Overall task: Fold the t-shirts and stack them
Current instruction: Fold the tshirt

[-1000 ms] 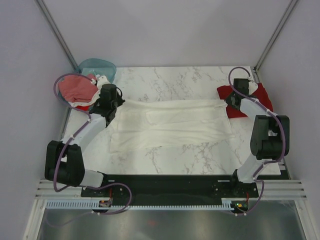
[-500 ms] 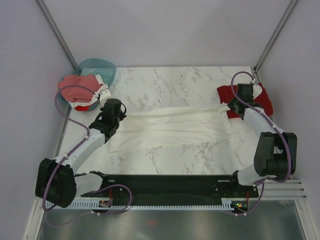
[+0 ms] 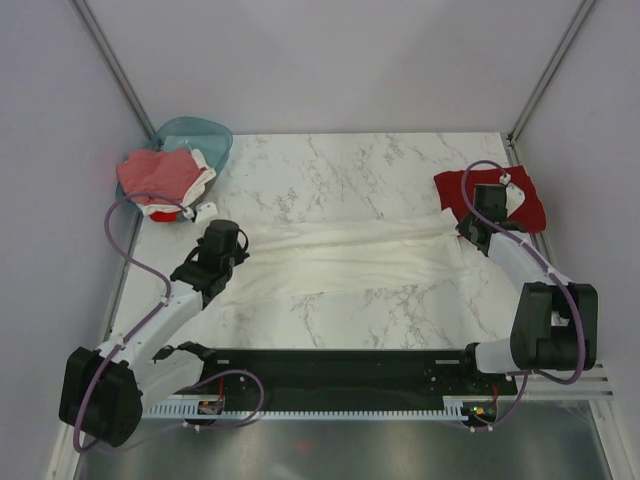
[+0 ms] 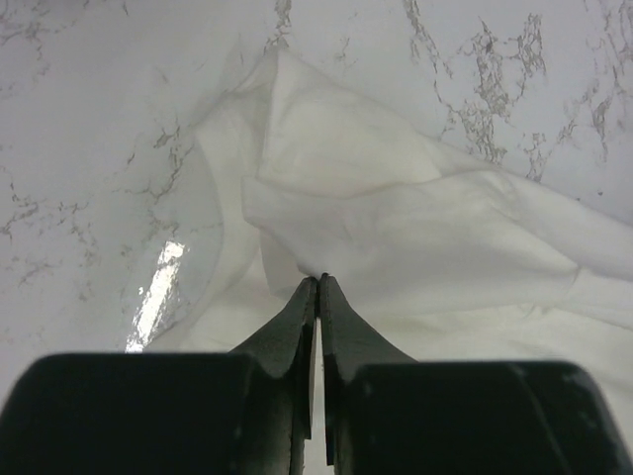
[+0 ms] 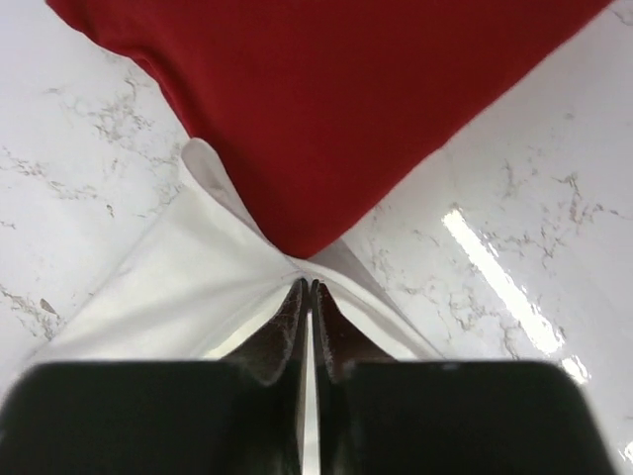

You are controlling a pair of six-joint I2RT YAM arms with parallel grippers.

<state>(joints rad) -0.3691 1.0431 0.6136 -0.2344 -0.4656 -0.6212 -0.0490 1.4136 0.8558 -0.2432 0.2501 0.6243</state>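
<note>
left wrist, white t-shirt [image 4: 396, 228] edge hidden between jaws

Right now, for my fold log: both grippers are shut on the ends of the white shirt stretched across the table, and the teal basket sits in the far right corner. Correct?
No: the teal basket sits in the far left corner, as the top view shows. The left gripper and right gripper are indeed shut on the ends of the white shirt.

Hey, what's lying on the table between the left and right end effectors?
The white t-shirt, a long band spanning from left end effector to right end effector, seen in the top view.
</note>
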